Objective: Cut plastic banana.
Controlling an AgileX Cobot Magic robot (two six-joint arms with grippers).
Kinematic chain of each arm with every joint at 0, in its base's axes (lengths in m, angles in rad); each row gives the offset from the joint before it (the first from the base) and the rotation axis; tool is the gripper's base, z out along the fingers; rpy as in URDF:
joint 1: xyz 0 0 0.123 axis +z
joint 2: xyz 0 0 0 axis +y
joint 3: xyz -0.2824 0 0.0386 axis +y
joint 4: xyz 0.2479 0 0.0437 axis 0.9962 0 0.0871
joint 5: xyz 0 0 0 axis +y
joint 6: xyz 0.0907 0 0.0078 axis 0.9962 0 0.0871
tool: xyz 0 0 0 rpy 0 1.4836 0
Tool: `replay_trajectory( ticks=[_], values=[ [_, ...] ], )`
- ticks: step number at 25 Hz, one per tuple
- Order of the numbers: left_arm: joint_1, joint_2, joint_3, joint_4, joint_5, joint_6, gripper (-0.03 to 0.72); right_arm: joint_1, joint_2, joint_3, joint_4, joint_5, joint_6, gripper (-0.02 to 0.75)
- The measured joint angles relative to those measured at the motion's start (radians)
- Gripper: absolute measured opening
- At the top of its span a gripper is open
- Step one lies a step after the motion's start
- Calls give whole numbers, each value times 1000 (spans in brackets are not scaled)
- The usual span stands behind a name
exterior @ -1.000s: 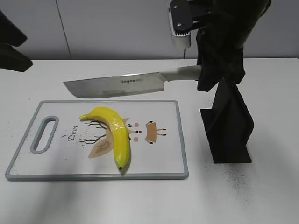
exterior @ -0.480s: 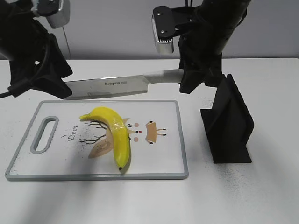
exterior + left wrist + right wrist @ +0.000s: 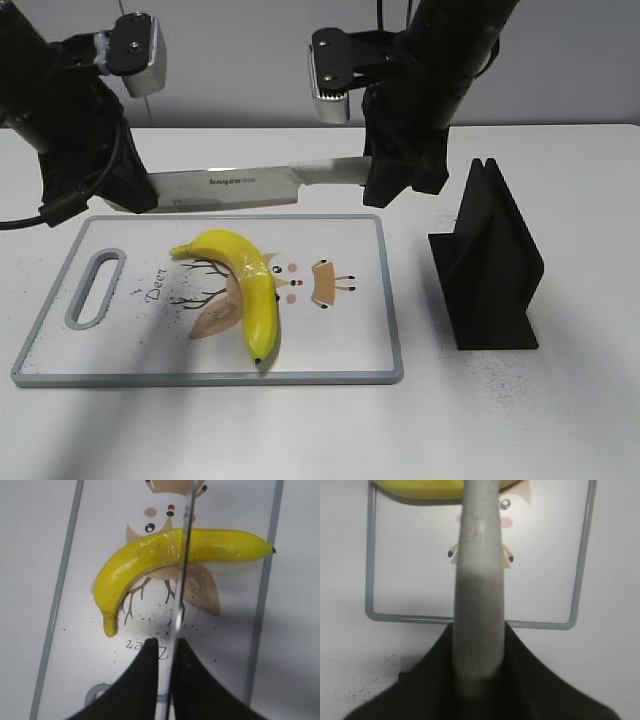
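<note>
A yellow plastic banana point(image 3: 250, 282) lies on the white cutting board point(image 3: 350, 335). A large knife point(image 3: 230, 186) hangs level above the board's far edge, blade pointing left. My right gripper point(image 3: 395, 178) is shut on the knife's grey handle point(image 3: 479, 555). My left gripper point(image 3: 133, 196) is shut on the blade near its tip. In the left wrist view the blade point(image 3: 182, 565) runs edge-on from between my fingers point(image 3: 170, 642) across the banana point(image 3: 150, 555). The right wrist view shows the gripper point(image 3: 479, 630), the board point(image 3: 420, 580) and a strip of banana point(image 3: 420, 487).
A black knife stand point(image 3: 490, 270) stands on the white table to the right of the board. The board has a grey rim and a handle slot point(image 3: 95, 290) at its left end. Dark specks lie on the board and table.
My left arm has come in from the left and closed on the blade's tip. My right gripper and the knife have shifted left and slightly lower. The banana has not moved.
</note>
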Motion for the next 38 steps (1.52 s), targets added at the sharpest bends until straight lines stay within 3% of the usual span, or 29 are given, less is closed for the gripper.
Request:
replay_trajectory(
  ticks=[4,15,24,38],
  values=[
    [0,6,0,7,-30,-1,-3,0,0,-10,1,-16,-2,160],
    [0,143,0,25,-64,-51,-3,0,123,-12,3,-43,-2,160],
    [-20,267,100,12,-259,-75,4,-2,299,-26,-18,-96,-19,164],
    [-34,169,113,57,-224,-88,-1,3,201,-20,-32,-57,-15,162]
  ],
)
